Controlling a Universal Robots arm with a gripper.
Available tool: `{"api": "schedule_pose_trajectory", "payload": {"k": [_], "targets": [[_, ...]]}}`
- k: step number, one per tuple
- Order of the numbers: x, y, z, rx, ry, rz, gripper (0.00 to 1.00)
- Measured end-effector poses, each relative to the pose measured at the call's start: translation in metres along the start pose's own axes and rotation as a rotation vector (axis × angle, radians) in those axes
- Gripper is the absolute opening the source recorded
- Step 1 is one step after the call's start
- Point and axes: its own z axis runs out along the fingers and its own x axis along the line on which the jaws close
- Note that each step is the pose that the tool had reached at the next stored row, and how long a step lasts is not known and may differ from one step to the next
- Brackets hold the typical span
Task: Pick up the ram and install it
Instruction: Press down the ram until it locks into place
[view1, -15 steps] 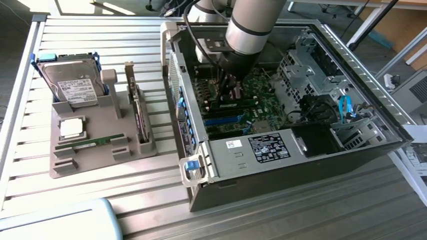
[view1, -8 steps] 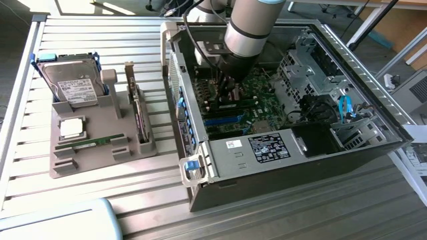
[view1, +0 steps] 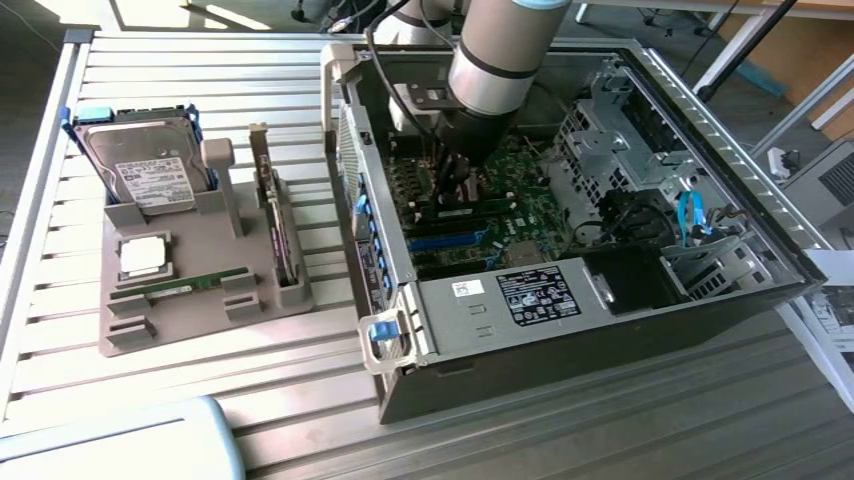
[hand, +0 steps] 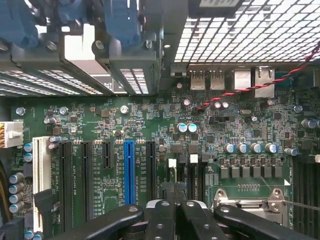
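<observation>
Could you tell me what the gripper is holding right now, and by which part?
The gripper is shut inside the computer case, but whether anything sits between its fingers cannot be told.

arm (view1: 497, 60) inside computer case (view1: 747, 290), tray (view1: 200, 290) beside

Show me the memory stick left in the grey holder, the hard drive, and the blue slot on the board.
Ram (view1: 180, 288): exterior view, middle of the green stick lying in the holder.
Hard drive (view1: 144, 165): exterior view, its white label.
Blue slot (hand: 129, 172): wrist view, middle of the slot's length.
</observation>
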Motion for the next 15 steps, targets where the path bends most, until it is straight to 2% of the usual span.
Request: {"api": "schedule_pose_trajectory", "payload": {"k": [3,5,8,15], "targets": [[-0.001,0.0,-0.0062,0.0017,-0.003,-0.001,0.1],[0.0,0.0007,-0.017,0.0002,-0.0002,-0.002,0.1],[0.0,-0.0004,-0.0226,0.0003,-0.0004,-0.002,0.1],[-0.001,-0.0307,-0.0207,-0.0022,-0.0003,-0.002,0.1]]}}
